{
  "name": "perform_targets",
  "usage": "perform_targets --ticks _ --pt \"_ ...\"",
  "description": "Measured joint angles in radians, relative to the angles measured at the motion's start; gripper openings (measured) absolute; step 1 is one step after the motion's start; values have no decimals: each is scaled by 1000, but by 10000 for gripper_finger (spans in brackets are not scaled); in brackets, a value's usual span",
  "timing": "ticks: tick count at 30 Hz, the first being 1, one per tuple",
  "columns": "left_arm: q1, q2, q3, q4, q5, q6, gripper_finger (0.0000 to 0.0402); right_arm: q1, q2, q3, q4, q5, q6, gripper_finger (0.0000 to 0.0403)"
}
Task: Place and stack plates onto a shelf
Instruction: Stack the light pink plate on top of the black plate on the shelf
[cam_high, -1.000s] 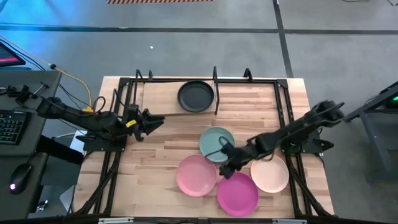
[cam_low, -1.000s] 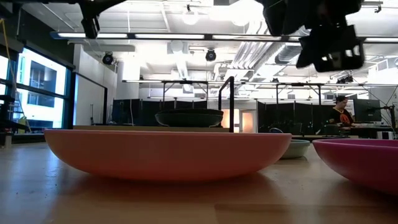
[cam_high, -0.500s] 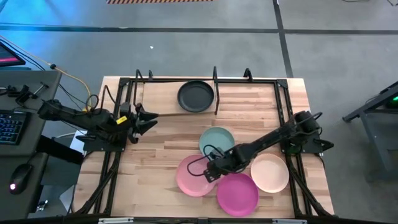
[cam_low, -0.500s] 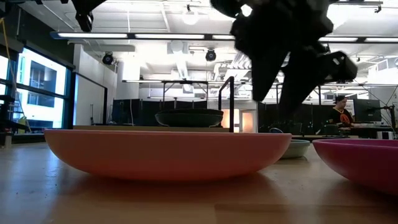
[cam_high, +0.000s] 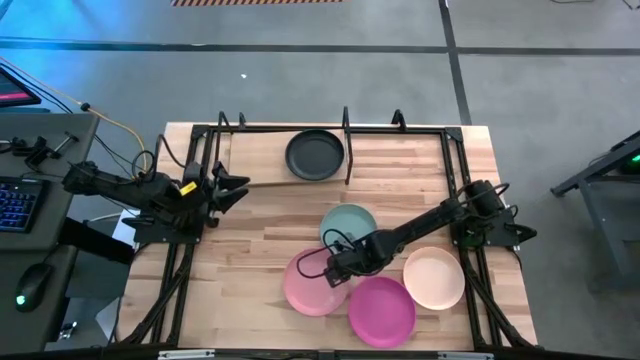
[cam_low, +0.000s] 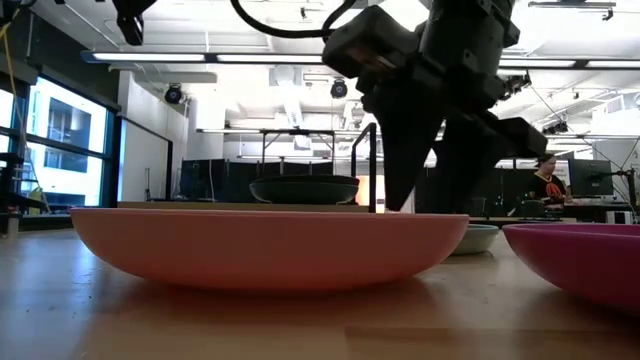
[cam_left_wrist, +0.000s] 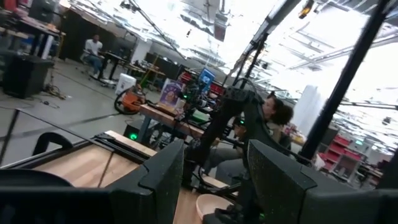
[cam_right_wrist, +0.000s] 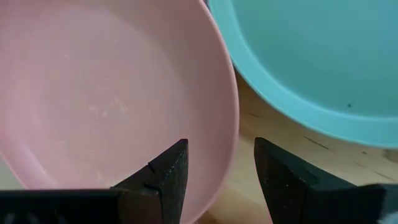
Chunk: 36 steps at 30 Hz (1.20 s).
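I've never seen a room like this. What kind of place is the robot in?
Probably a big robotics lab or workshop. The wooden butcher-block table stands on a grey concrete floor, long ceiling lights and bare ducts run overhead, and a seated person works at a far desk with equipment.

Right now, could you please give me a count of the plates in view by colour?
Dark grey plate, on the shelf: 1
Light teal plate: 1
Light pink plate: 1
Magenta plate: 1
Cream plate: 1
Total: 5 plates
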Motion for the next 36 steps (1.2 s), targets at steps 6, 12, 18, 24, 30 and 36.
perform_targets --ticks 6,12,18,24,30,36 --pt "0 0 0 0 -40 7 168 -3 13 1 3 7 2 165" --pt "0 0 0 0 -56 7 168 -3 35 0 8 -1 22 147" --pt "0 0 0 4 -126 8 168 -10 39 0 40 0 44 39" --pt "0 -1 0 48 -162 31 168 -16 -9 47 25 8 45 7" --pt "0 -2 0 226 -167 64 168 -29 -60 169 -37 134 -3 1" --pt "1 -13 1 353 -167 182 168 -64 -62 187 -4 113 -37 3"
